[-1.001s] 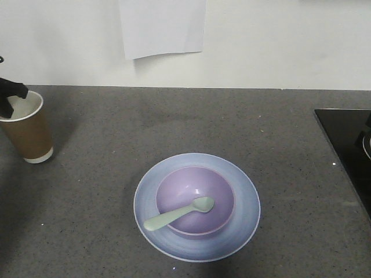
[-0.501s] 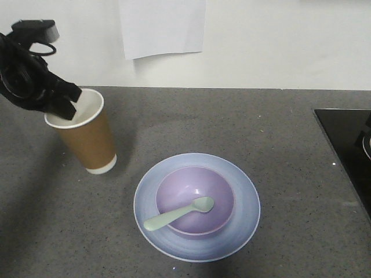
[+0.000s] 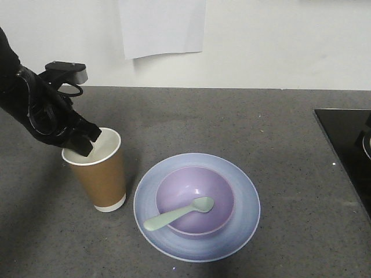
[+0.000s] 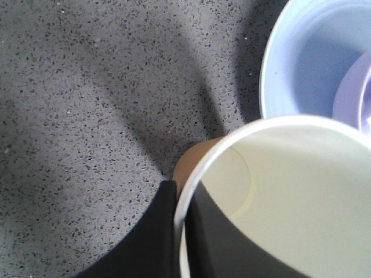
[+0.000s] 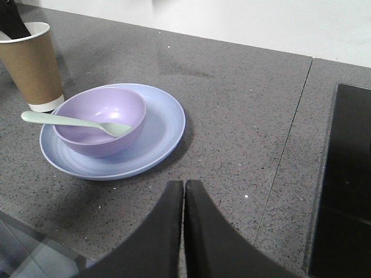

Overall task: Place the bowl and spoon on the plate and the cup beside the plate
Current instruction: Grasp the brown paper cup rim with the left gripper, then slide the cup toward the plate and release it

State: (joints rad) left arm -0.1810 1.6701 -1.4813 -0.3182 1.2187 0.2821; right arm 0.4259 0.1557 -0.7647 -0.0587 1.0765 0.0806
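The brown paper cup (image 3: 98,171) stands just left of the pale blue plate (image 3: 243,200), close to its rim. My left gripper (image 3: 81,142) is shut on the cup's left rim, one finger inside and one outside (image 4: 156,231). The lavender bowl (image 3: 194,200) sits in the middle of the plate, and the mint-green spoon (image 3: 177,213) lies in it with its handle over the front-left rim. From the right wrist view I see the cup (image 5: 32,66), the bowl (image 5: 101,119), the spoon (image 5: 75,121) and the plate (image 5: 162,124). My right gripper (image 5: 184,188) is shut on nothing, high over the counter.
The grey speckled counter (image 3: 232,121) carries everything. A black cooktop (image 3: 348,145) fills the right edge. A white sheet of paper (image 3: 162,26) hangs on the back wall.
My left gripper has carried the cup from the far left edge rightward and forward, to a spot beside the plate. Bowl, spoon and plate have not moved.
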